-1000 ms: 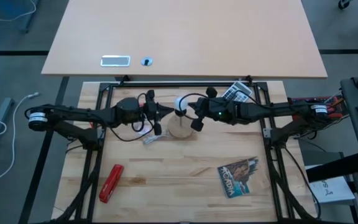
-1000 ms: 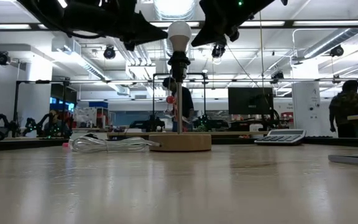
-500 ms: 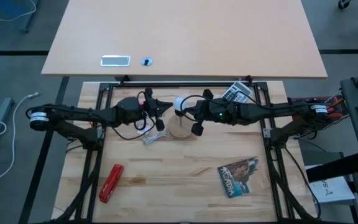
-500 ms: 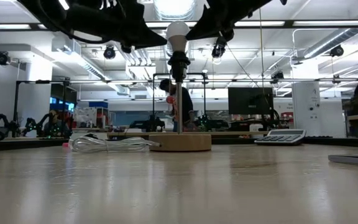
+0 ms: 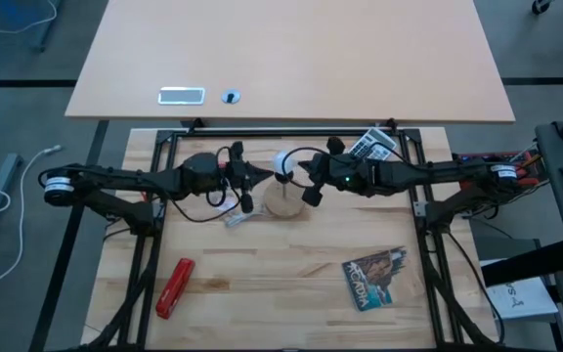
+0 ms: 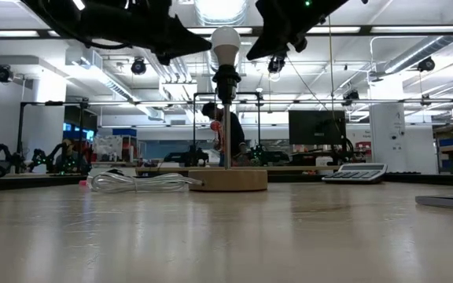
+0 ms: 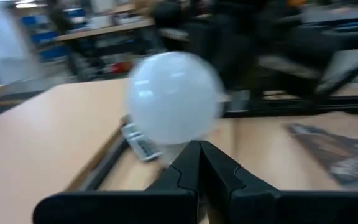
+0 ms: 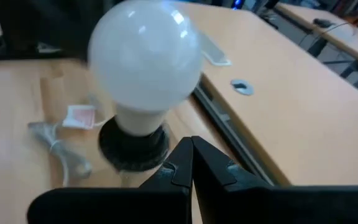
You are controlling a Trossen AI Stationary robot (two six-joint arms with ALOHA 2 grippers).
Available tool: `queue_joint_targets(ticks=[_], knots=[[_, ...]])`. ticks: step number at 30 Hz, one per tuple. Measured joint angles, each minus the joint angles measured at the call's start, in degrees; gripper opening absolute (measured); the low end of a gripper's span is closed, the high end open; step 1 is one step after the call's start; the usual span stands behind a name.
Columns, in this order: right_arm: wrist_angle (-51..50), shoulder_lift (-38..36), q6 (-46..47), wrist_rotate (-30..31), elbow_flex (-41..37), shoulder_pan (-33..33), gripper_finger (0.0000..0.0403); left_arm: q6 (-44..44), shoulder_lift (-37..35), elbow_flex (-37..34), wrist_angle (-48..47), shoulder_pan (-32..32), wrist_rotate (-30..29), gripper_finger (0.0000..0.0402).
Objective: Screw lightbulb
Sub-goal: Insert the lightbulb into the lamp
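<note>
We see the lightbulb (image 6: 226, 43) seated upright in the black socket (image 6: 226, 80) on the wooden disc (image 6: 228, 179), with the left end effector (image 5: 249, 176) and right end effector (image 5: 308, 176) clenched empty either side.

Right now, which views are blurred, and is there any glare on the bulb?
Left wrist view: motion-blurred throughout; the white round-headed lightbulb is smeared, with soft highlights. Right wrist view: bulb fairly sharp, small highlights on its top, background soft. Low view: bright ceiling light directly behind the bulb, arms in silhouette. High view: even light, no glare.
</note>
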Motion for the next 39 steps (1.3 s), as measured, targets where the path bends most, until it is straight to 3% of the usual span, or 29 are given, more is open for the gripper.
queue_joint_targets(ticks=[15,20,30,33,37,39], knots=[[4.04,0.66,-1.37,-4.91,0.00,-0.26,0.0000,1.33,1.44,-0.02,3.17,0.35,-3.36,0.0000],[4.34,0.67,-1.15,-6.81,0.00,0.48,0.0000,1.35,1.48,-0.02,3.03,0.39,-8.85,0.0000],[2.87,0.60,-0.45,-5.79,0.00,0.98,0.0000,1.31,1.08,-0.02,1.12,0.66,-9.11,0.0000],[1.82,0.45,-0.38,-3.41,0.00,0.88,0.0000,1.05,0.04,-0.02,0.63,0.40,-8.25,0.0000],[1.62,0.44,-1.30,0.23,0.00,0.59,0.0000,1.09,-0.29,-0.02,0.54,0.26,-0.78,0.0000],[2.58,0.42,-1.84,0.21,0.00,0.14,0.0000,1.11,-0.19,-0.02,0.75,0.22,0.26,0.0000]])
